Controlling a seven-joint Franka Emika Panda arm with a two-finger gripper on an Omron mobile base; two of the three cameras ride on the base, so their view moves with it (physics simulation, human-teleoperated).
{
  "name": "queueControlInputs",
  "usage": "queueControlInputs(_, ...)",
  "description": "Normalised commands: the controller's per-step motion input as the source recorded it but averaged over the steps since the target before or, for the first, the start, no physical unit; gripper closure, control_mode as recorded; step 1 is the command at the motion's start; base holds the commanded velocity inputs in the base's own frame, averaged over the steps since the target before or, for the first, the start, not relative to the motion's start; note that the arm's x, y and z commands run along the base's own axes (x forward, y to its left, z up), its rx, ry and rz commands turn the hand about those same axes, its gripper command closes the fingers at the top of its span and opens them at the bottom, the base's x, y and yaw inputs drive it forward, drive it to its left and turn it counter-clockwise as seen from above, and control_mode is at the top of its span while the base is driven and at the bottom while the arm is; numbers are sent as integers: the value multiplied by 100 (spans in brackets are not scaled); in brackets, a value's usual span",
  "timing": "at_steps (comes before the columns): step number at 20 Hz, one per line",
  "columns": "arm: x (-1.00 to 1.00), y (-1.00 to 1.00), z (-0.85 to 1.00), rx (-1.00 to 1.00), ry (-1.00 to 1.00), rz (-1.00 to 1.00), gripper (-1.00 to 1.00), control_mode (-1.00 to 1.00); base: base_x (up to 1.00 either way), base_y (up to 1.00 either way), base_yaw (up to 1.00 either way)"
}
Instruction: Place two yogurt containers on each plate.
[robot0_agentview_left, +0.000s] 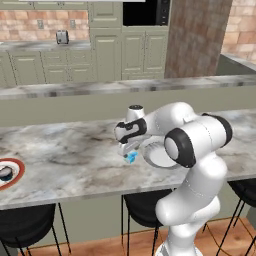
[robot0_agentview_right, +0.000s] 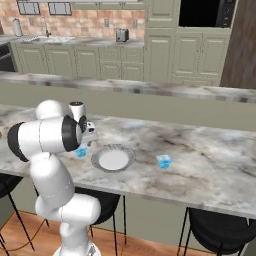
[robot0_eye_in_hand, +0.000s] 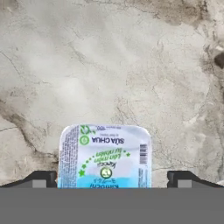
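The step in hand looks like the pick-up of a yogurt cup: the tool (robot0_eye_in_hand: 112, 183) hangs over a cup (robot0_eye_in_hand: 105, 155) on the marbled table (robot0_eye_in_hand: 109, 65), its jaws spread wide with one dark tip on each side of the cup and nothing gripped. In the left base view the tool (robot0_agentview_left: 129, 150) sits low over the same cup (robot0_agentview_left: 131, 158), which stands just beside the grey plate (robot0_agentview_left: 156, 156), on its left. From the right base view that cup (robot0_agentview_right: 81, 150) lies left of the grey plate (robot0_agentview_right: 113, 159), partly behind the arm, and a second cup (robot0_agentview_right: 163, 161) stands apart on the plate's right; the grey plate holds nothing yet. The red-rimmed plate (robot0_agentview_left: 9, 172) is far off at the table's left edge with something dark on it, too small to name. In the hand view the cup stands upright with its printed foil lid facing the camera; the lid is a rounded rectangle, its longer side running up and down the picture, across the gap between the tips, so the jaws would close on its long sides. The next move probably calls for a short descent, closing on the cup's walls without tipping it, then a lift and a small carry sideways onto the grey plate.
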Motion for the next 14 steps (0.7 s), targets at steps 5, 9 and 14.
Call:
queueControlInputs(5,23,12,-22,0,0,3,-100,-100,0,0,0)
queueControlInputs(9,8,3,-22,0,0,1,-100,-100,0,0,0)
queueControlInputs(14,0,0,-8,0,0,0,-100,-100,0,0,0)
